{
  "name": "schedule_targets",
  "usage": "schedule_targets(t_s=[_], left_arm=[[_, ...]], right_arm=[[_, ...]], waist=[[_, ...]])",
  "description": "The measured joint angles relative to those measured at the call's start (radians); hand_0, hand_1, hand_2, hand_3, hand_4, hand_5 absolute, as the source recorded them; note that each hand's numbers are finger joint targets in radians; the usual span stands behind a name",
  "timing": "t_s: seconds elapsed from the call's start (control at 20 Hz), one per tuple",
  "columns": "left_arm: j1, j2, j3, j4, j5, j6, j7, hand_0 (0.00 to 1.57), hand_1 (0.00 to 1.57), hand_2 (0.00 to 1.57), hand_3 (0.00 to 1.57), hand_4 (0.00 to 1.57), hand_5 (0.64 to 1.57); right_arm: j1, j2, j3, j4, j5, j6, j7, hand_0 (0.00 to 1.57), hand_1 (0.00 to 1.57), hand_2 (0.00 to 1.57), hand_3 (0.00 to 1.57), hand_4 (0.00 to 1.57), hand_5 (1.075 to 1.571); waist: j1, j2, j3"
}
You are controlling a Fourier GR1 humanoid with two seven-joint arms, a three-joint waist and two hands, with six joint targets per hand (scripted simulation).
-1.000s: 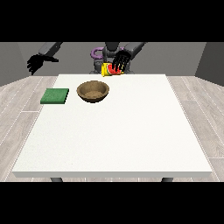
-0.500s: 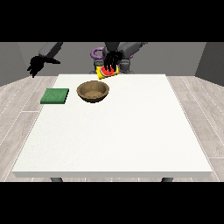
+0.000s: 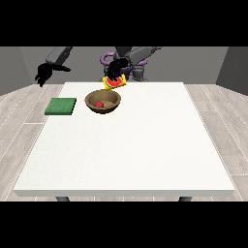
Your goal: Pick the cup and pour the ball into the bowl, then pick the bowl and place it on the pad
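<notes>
A yellow cup (image 3: 115,84) with a red watermelon slice on its outside hangs tilted just above the far rim of the brown bowl (image 3: 109,99), its mouth turned down to the left. The hand at the view's right (image 3: 115,70) is shut on the cup from above. A small red ball (image 3: 99,103) lies inside the bowl. The flat green pad (image 3: 61,106) lies on the table to the left of the bowl. Off the table's far left corner, the hand at the view's left (image 3: 44,73) is raised with relaxed fingers and holds nothing.
The white table (image 3: 135,145) stretches wide towards the camera and to the right of the bowl. The robot's torso (image 3: 138,72) stands behind the far edge.
The hand at the view's right has carried the cup left and down over the bowl and tipped it. The red ball now lies in the bowl. The other hand has barely moved.
</notes>
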Motion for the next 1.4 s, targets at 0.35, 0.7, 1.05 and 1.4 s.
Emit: schedule_targets(t_s=[0.35,0.7,1.05,1.4], left_arm=[[-0.134,0.027,-0.03,0.018,-0.101,-0.165,-0.057,1.55,1.55,1.57,1.57,1.2,1.457],[-0.179,0.01,-0.011,-0.037,-0.186,-0.273,-0.104,1.51,1.51,1.57,1.57,1.21,1.459],[-0.106,0.026,0.131,-0.127,-0.082,-0.174,-0.112,0.36,0.36,1.57,1.57,0.99,1.555],[0.0,0.093,0.392,-0.237,0.199,-0.009,-0.207,1.27,1.27,1.57,1.57,0.97,1.554]], right_arm=[[-0.008,-0.01,0.0,0.02,-0.002,0.012,0.006,0.0,0.0,0.0,0.19,0.0,1.515],[0.013,-0.039,-0.018,0.052,-0.011,0.025,-0.02,0.0,0.0,0.0,0.0,0.2,1.546],[0.015,-0.026,-0.024,0.066,-0.036,0.037,0.033,0.0,0.0,0.0,0.0,0.46,1.556],[0.004,-0.009,-0.046,0.055,-0.054,-0.026,0.05,0.0,0.0,0.0,0.0,0.3,1.559]], waist=[[-0.001,-0.013,0.0003],[0.033,-0.012,0.0001],[0.085,-0.003,-0.002],[0.187,0.045,-0.004]])
